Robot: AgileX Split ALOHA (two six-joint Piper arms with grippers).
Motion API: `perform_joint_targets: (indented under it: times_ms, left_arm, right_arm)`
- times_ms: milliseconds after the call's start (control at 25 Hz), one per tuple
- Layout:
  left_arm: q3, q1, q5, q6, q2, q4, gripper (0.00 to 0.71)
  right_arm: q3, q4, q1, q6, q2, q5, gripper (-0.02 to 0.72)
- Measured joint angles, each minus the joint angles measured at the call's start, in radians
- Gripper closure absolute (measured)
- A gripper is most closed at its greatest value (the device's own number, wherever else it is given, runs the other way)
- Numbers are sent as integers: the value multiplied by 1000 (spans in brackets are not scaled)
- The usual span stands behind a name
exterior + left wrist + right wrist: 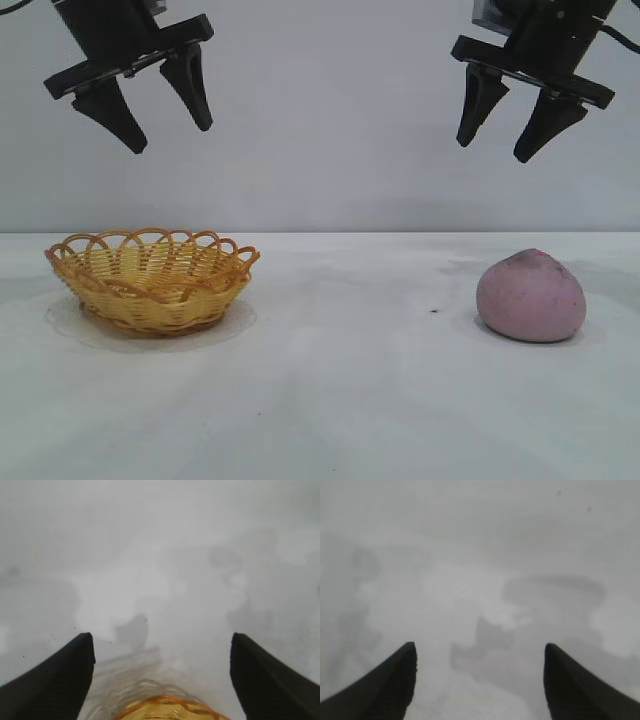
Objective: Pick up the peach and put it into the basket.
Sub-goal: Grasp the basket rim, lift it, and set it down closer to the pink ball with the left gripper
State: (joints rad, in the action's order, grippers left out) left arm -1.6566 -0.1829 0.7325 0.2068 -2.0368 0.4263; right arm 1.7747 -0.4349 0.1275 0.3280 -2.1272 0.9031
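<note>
On the white bench (340, 400) the peach (531, 296) lies untouched, well apart from the empty basket (150, 280), while the left claw (160, 108) and right claw (508, 128) hang high, spread wide, so every step remains.

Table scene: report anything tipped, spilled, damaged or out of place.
Nothing stands out. The basket sits upright and empty on the table; the peach rests whole, well apart from it. The left gripper and right gripper hang open above, holding nothing.
</note>
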Motion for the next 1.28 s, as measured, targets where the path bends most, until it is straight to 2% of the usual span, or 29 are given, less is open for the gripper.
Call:
perform_joint_targets:
  times_ms: [600,800,1040,1280]
  left_arm:
    - [0,0,37,0,0,-38,183]
    - [0,0,119,10,0,-135,183]
    - [-2,0,216,141,-2,-182,183]
    - [-51,0,402,213,-75,-229,183]
  right_arm:
    - [0,0,0,0,0,0,247]
    - [0,0,0,0,0,0,247]
    - [0,0,0,1,0,0,247]
    - [0,1,0,1,0,0,247]
